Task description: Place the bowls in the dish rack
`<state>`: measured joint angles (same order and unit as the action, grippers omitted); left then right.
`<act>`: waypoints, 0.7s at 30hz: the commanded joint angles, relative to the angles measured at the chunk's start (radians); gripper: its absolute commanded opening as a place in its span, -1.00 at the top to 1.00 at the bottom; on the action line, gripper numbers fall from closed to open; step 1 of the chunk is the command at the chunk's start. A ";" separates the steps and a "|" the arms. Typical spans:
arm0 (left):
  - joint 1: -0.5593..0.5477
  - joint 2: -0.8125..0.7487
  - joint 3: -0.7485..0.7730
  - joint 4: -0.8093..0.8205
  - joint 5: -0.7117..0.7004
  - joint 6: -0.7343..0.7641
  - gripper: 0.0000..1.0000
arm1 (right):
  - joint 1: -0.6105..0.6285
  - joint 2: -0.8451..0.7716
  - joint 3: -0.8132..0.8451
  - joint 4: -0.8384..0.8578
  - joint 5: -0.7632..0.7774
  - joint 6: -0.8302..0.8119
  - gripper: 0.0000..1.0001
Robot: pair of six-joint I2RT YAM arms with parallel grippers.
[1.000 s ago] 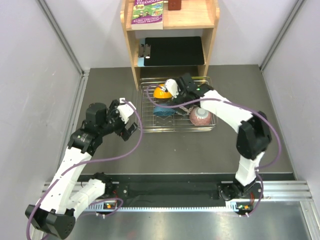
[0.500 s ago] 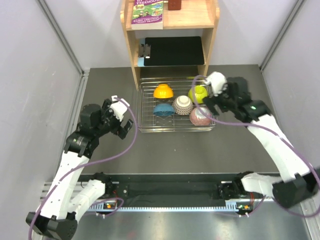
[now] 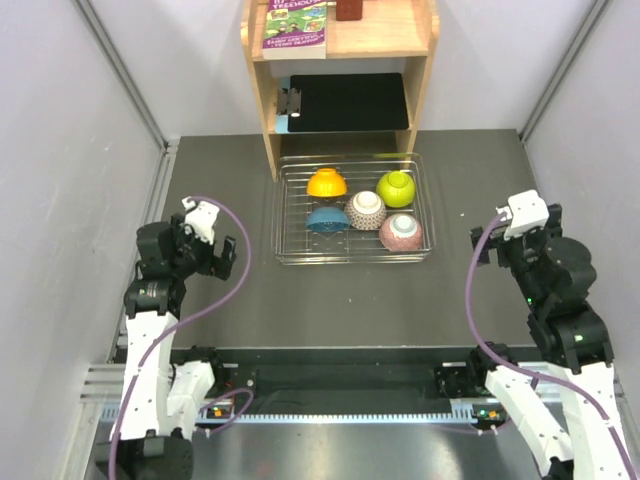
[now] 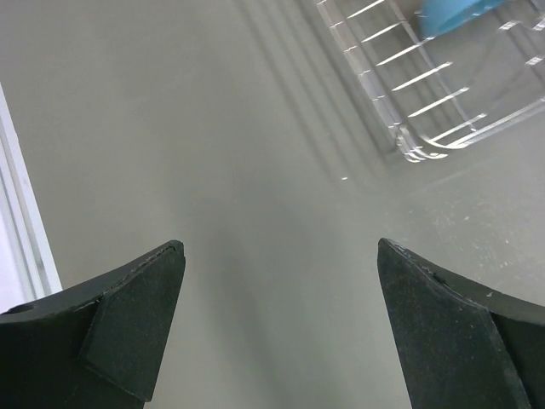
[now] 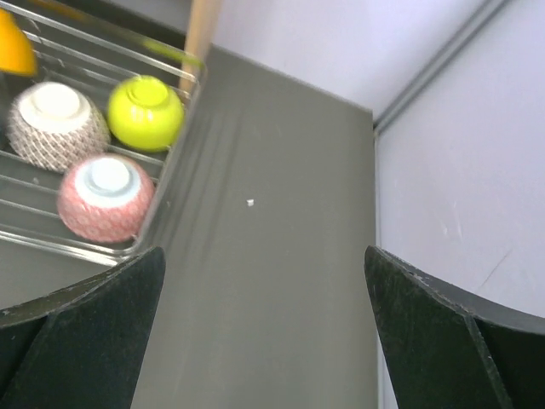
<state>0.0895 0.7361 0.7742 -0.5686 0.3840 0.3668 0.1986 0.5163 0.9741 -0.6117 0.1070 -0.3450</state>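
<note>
The silver wire dish rack [image 3: 283, 222] stands at the table's middle back. Inside it sit, upside down, the orange bowl [image 3: 326, 183], the lime-green bowl [image 3: 396, 187], the blue bowl [image 3: 325, 219], the white net-patterned bowl [image 3: 365, 209] and the pinkish bowl [image 3: 401, 231]. My left gripper [image 3: 222, 252] is open and empty, left of the rack. My right gripper [image 3: 492, 243] is open and empty, right of the rack. The right wrist view shows the lime-green bowl [image 5: 145, 112], the net-patterned bowl [image 5: 56, 123] and the pinkish bowl [image 5: 105, 196]. The left wrist view shows a rack corner [image 4: 417, 145].
A wooden shelf unit [image 3: 340, 70] stands just behind the rack, with a black tray [image 3: 348, 102] on its lower shelf and a book [image 3: 296, 25] on top. Grey walls close in on both sides.
My right gripper left the lime-green bowl in the rack and pulled back to the right and toward the base. My left arm drew back to the left.
</note>
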 commanded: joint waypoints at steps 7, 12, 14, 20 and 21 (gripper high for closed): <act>0.157 0.000 -0.019 0.096 0.197 -0.020 -0.98 | -0.082 -0.001 -0.110 0.158 0.097 0.050 -0.99; 0.162 -0.009 -0.021 0.092 0.204 -0.020 -0.98 | -0.099 0.031 -0.110 0.171 0.077 0.054 -0.99; 0.164 -0.012 -0.020 0.090 0.205 -0.020 -0.98 | -0.103 0.037 -0.110 0.173 0.065 0.057 -0.99; 0.164 -0.018 -0.020 0.084 0.213 -0.020 -0.98 | -0.116 0.045 -0.107 0.171 0.025 0.061 -0.99; 0.162 -0.020 -0.019 0.082 0.213 -0.020 -0.98 | -0.117 0.044 -0.104 0.171 0.022 0.063 -0.99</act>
<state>0.2447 0.7345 0.7601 -0.5289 0.5663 0.3603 0.0994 0.5606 0.8570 -0.4934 0.1619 -0.3042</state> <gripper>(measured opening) 0.991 0.995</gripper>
